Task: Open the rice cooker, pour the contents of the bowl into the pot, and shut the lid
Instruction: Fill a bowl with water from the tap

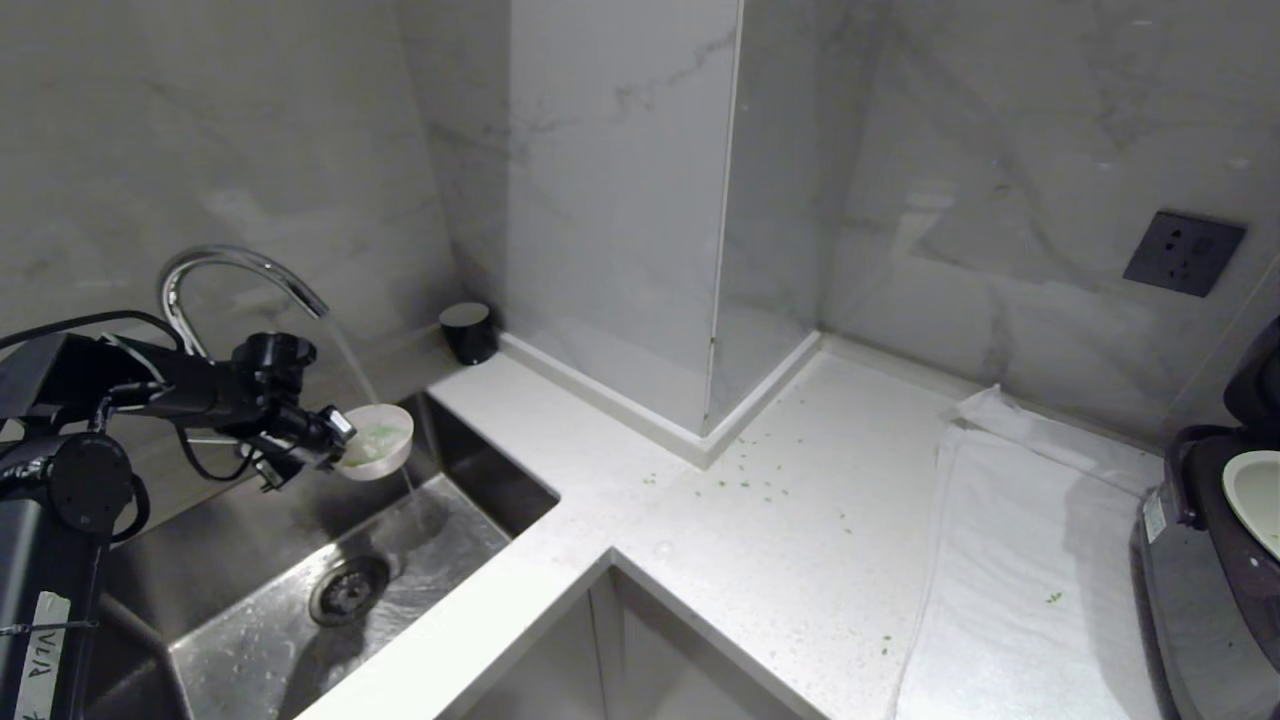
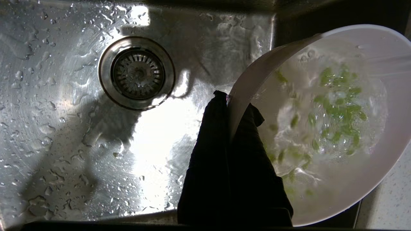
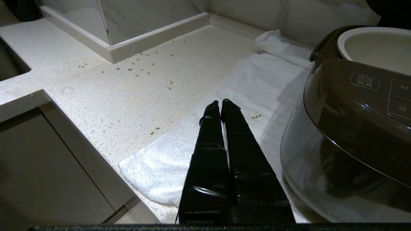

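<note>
Over the sink, my left gripper [image 1: 343, 432] [image 2: 236, 102] is shut on the rim of the small bowl [image 1: 380, 440] [image 2: 340, 189], one finger inside and one outside. A stream from the faucet falls into the bowl, churning the green contents [image 2: 337, 109] in water, and a trickle spills over into the sink. The dark rice cooker [image 1: 1190, 600] [image 3: 346, 144] stands at the far right with its lid [image 1: 1262, 385] raised and the pale pot [image 1: 1255, 495] [image 3: 375, 48] showing. My right gripper [image 3: 220, 103] is shut on nothing, above the towel beside the cooker.
A curved chrome faucet [image 1: 230, 265] arches over the steel sink [image 1: 230, 540] with its drain [image 1: 348, 588]. A dark cup [image 1: 468, 332] stands at the back corner. A white towel [image 1: 1020, 560] lies on the counter. Green bits [image 1: 750, 485] are scattered on the worktop. A wall socket [image 1: 1183, 252] is above.
</note>
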{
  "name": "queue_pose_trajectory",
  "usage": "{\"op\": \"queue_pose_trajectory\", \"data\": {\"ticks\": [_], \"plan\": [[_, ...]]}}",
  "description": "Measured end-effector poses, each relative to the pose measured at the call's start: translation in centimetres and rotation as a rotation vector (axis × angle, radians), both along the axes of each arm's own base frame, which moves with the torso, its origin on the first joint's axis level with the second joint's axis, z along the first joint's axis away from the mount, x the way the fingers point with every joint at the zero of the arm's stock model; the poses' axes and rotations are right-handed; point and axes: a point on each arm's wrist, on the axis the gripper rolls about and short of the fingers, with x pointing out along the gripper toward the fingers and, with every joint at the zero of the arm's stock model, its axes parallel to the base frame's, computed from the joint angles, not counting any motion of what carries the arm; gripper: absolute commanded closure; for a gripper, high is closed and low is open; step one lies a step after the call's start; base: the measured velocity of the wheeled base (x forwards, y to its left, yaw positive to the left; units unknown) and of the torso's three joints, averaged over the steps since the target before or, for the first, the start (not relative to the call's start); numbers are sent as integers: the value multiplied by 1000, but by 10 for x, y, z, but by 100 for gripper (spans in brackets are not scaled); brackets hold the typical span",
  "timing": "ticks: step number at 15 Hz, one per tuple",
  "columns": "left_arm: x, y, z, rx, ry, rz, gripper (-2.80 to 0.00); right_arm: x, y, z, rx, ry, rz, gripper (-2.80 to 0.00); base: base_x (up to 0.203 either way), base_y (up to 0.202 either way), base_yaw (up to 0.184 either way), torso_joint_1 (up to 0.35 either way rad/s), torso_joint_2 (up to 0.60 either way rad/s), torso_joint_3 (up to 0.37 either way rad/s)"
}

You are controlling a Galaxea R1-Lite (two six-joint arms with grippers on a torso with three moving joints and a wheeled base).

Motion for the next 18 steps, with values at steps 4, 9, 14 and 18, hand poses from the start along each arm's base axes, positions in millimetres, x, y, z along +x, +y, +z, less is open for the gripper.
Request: {"op": "queue_pose_trajectory", "data": {"ticks": [4, 9, 14, 18], "plan": [[0, 0, 0, 0, 3, 0, 0, 0, 0, 0, 0, 0, 0, 0, 0, 0, 0, 0, 0, 0], [-5, -2, -2, -17, 31, -8, 0, 0, 0, 0, 0, 0, 0, 0, 0, 0, 0, 0, 0, 0], [-18, -27, 11, -110, 79, -94, 0, 0, 0, 0, 0, 0, 0, 0, 0, 0, 0, 0, 0, 0], [-23, -43, 16, -112, 98, -126, 0, 0, 0, 0, 0, 0, 0, 0, 0, 0, 0, 0, 0, 0]]}}
